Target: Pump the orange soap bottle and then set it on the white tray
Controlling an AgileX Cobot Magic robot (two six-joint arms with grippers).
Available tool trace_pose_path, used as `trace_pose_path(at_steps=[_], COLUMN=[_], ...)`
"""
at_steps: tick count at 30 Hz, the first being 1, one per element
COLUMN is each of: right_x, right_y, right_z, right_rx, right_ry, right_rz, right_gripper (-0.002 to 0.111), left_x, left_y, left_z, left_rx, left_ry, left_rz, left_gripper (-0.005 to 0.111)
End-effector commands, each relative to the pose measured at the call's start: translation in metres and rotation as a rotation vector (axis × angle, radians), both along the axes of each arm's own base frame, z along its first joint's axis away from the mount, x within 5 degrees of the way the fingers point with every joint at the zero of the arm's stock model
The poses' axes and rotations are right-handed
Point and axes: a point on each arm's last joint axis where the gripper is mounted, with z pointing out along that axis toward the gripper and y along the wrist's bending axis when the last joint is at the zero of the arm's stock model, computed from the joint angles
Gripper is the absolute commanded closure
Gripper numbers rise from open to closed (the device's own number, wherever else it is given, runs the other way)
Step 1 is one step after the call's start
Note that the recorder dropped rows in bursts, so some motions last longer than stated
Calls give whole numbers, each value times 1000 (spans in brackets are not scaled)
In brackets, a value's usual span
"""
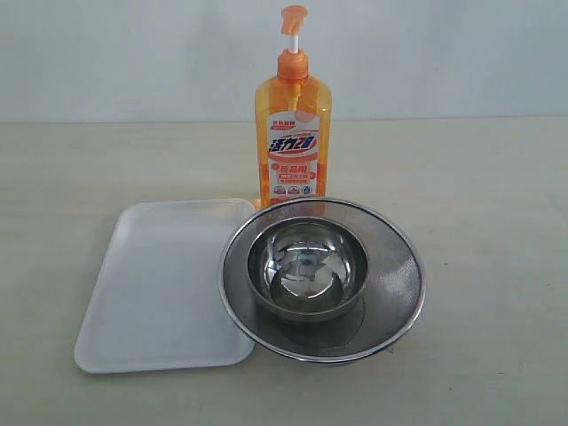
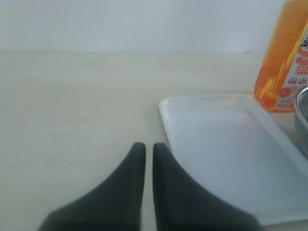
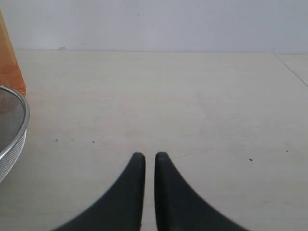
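Note:
The orange soap bottle (image 1: 294,124) stands upright at the back of the table, pump head raised on its white stem, just behind the strainer. Its lower body also shows in the left wrist view (image 2: 284,62), and one edge of the bottle (image 3: 10,67) in the right wrist view. The white tray (image 1: 160,284) lies flat and empty to the bottle's front left, touching the strainer's rim. My left gripper (image 2: 149,147) is shut and empty, low over the table beside the tray (image 2: 231,149). Over bare table, my right gripper (image 3: 149,156) is shut and empty. Neither gripper shows in the exterior view.
A round steel mesh strainer (image 1: 390,293) with a steel bowl (image 1: 307,266) inside sits right of the tray, directly in front of the bottle. Its rim shows in the right wrist view (image 3: 19,130). A pale wall runs behind the table.

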Motion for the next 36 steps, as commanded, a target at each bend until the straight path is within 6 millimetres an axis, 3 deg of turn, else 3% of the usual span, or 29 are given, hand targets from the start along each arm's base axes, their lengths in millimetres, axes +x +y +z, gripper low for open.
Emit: trace_pose_path(at_steps=[1,25,36], right_x=[0,-1,-21], right_y=[0,1,5], right_z=[1,-1,92], right_rx=[-6,30,219], right_ry=[-17,15,-239], right_rz=[-3,-1,37], right_gripper=[103,103,103], left_x=[0,0,0], left_y=[0,0,0], left_z=[0,0,0], left_rx=[-3,-3,-3], left_ry=[-3,-3,-3], left_rz=[2,2,2], left_gripper=[102,102,102])
